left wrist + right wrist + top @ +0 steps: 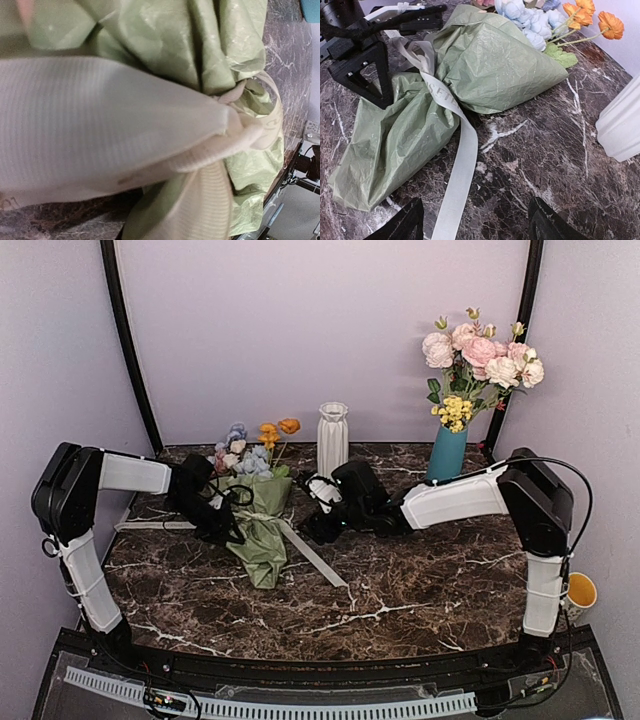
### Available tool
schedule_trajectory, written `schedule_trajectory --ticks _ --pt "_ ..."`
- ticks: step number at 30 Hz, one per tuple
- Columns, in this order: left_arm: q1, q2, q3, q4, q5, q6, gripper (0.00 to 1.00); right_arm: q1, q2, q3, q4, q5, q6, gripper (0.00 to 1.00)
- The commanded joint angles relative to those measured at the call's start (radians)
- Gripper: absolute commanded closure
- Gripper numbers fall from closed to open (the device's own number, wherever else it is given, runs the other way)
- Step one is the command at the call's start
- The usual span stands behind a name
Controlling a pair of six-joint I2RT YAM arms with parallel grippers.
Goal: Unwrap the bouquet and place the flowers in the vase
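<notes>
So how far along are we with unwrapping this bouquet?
Done: nothing yet; the bouquet lies wrapped on the table, its ribbon knotted. In hand: the left gripper is still closing on the ribbon; the right gripper hovers open. Left: untie, open the paper, move the flowers to the vase, which shows none.

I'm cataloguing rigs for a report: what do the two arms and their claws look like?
The left arm and right arm have white links between bulky black joints; a black cable loops along the right one. The left claw and right claw are black.
</notes>
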Motion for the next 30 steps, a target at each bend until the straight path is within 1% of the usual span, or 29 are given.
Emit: schedule_trajectory --ticks 1,3,6,9,11,13,16,19,22,24,28,30 --pt "-0.006 -0.031 0.009 -0.059 -0.098 0.047 0.85 0.0 0.032 0.034 0.063 -0.095 -0.071 0.3" --pt "-0.005 -0.047 0.014 -0.116 -0.189 0.077 0.89 0.005 0.061 0.051 0.071 -0.124 -0.109 0.31" --pt "-0.005 -0.086 0.02 -0.202 -0.335 0.107 0.91 0.011 0.105 0.094 0.071 -0.152 -0.146 0.31" --pt "-0.004 -0.143 0.018 -0.248 -0.41 0.102 0.91 0.014 0.151 0.152 0.06 -0.182 -0.182 0.31" --pt "-0.004 -0.178 0.019 -0.262 -0.409 0.087 0.84 0.017 0.183 0.198 0.05 -0.193 -0.209 0.31" --pt "-0.004 -0.206 0.024 -0.276 -0.399 0.066 0.74 0.021 0.224 0.255 0.028 -0.211 -0.243 0.31" --pt "-0.004 -0.242 0.024 -0.281 -0.372 0.031 0.5 0.034 0.293 0.355 -0.02 -0.237 -0.286 0.31" --pt "-0.004 -0.259 0.007 -0.252 -0.313 0.005 0.31 0.036 0.348 0.417 -0.005 -0.243 -0.251 0.31" --pt "-0.004 -0.255 -0.013 -0.22 -0.227 0.009 0.27 0.035 0.376 0.453 0.002 -0.25 -0.24 0.33" --pt "-0.003 -0.231 -0.028 -0.211 -0.219 0.022 0.24 0.034 0.393 0.462 0.004 -0.24 -0.227 0.35" --pt "-0.002 -0.166 -0.054 -0.187 -0.159 0.038 0.24 0.035 0.42 0.464 0.019 -0.24 -0.196 0.41" --pt "-0.002 -0.153 -0.063 -0.174 -0.161 0.038 0.27 0.035 0.437 0.47 0.026 -0.236 -0.171 0.44"
